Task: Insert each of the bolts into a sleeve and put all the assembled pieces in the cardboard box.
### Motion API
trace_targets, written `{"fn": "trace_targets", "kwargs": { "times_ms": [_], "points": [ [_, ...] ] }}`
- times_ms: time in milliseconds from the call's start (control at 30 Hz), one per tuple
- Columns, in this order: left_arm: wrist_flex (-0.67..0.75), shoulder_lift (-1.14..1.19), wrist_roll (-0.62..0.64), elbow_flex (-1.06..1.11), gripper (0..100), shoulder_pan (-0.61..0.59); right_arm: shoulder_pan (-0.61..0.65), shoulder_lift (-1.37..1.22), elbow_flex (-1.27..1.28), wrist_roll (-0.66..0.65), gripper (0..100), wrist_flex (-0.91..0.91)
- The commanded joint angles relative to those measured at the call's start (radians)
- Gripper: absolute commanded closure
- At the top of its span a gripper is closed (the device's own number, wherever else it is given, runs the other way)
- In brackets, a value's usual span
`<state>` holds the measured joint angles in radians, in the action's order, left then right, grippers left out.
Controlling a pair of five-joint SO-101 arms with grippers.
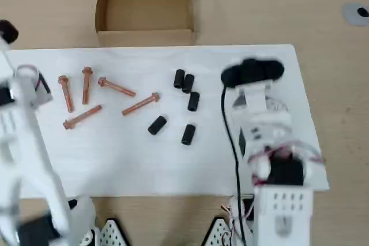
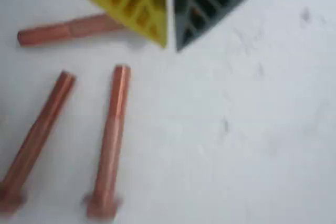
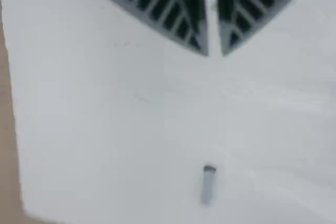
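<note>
I see five bolts [image 1: 86, 84] lying flat on the left part of a white sheet [image 1: 115, 165]. They are long, thin and copper-coloured, and each has a wider head at one end. To their right lie five sleeves [image 1: 193, 101], which are short black tubes. Two of them touch and the others lie apart. No bolt is in a sleeve yet. The cardboard box [image 1: 144, 37] is brown and open on top. It sits on the wooden bench [image 1: 334, 56] just behind the sheet.

My left arm [image 1: 29, 142] is white and leans over the left edge of the sheet, beside the bolts. The left jaws are ribbed and pointed, one yellow and one dark grey. They are nearly together and hold nothing. The yellow one covers the end of one bolt [image 2: 68, 29], and two more bolts [image 2: 110, 140] lie near. My right arm [image 1: 271, 142] is over the right part of the sheet, to the right of the sleeves. The right jaws are dark grey and ribbed. They have only a narrow gap with nothing in it, and they sit over bare sheet.
</note>
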<state>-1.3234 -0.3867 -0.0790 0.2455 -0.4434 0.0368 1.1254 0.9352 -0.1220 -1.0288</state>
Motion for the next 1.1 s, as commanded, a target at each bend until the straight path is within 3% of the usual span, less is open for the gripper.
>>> {"fn": "trace_targets", "kwargs": {
  "times_ms": [0,167,300,467,633,1067],
  "points": [
    [-0.155,0.300,0.020,-0.361,100,0.008,0.053,-0.248,-0.231,0.002,98.8,-0.078],
    [-0.310,0.596,0.029,-0.652,99,0.035,0.128,-0.372,-0.312,0.002,98.8,-0.130],
    [-0.333,0.765,0.029,-0.769,99,0.057,0.165,-0.375,-0.311,0.000,98.8,-0.130],
    [-0.333,0.881,0.029,-0.792,99,0.083,0.162,-0.375,-0.311,0.000,98.8,-0.133],
    [-0.327,0.932,0.029,-0.798,91,0.098,0.162,-0.375,-0.311,0.000,98.8,-0.133],
    [-0.189,0.943,0.032,-0.787,91,0.092,0.162,-0.380,-0.309,0.000,98.8,-0.129]
  ]
}}
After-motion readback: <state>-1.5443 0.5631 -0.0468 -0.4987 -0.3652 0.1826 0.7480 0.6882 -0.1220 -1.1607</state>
